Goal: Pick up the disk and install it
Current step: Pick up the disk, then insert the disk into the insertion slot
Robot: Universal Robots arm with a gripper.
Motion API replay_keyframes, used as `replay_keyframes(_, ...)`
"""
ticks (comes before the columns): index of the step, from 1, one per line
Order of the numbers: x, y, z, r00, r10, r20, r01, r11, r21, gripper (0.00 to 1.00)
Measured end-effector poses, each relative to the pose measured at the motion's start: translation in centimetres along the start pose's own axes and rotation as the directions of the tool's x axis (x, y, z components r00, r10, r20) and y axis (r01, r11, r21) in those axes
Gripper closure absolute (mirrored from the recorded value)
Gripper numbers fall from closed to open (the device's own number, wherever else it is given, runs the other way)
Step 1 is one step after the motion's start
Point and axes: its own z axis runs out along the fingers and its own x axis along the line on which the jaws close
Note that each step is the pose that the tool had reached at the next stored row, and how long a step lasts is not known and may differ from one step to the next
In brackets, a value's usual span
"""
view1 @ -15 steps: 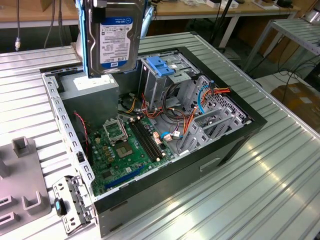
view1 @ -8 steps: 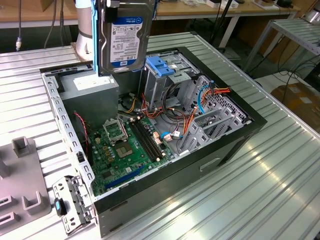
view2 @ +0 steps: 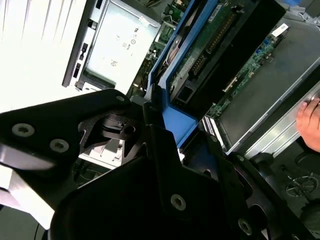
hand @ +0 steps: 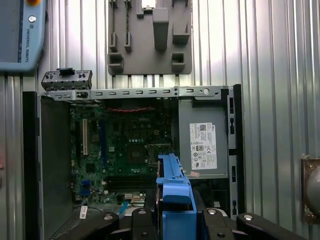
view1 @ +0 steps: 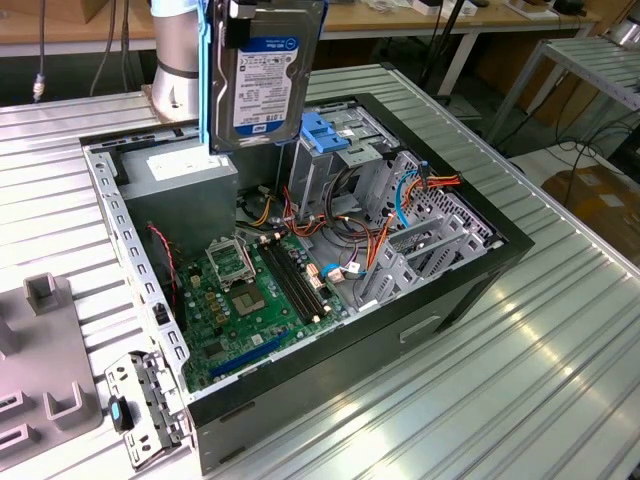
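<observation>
Above open case (view1: 330, 390), disk (view1: 262, 75) hangs upright, clear of everything below. Gripper (hand: 172, 222) closed across disk's blue rails, seemingly firm; pad contact mostly hidden. Risks: hold on narrow edges only, so slip or twist could drop disk onto motherboard (view1: 250, 290); rail tabs could snag cables (view1: 375, 235) beside cage (view1: 325, 165); tilted entry would jam in bay. Hand (view2: 311, 122) near case adds collision risk. Disk: dark flat body, white-and-blue label facing exterior view, green circuit board on back, bright blue rails along sides.
</observation>
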Motion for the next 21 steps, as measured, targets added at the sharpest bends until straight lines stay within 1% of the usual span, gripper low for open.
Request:
replay_keyframes(14,0.42,-0.01,0.01,1.0,0.0,0.0001,0.0,1.0,0.0,0.63)
replay_keyframes(21,0.94,-0.03,0.03,1.0,0.0,-0.0001,0.0,1.0,0.0,0.63)
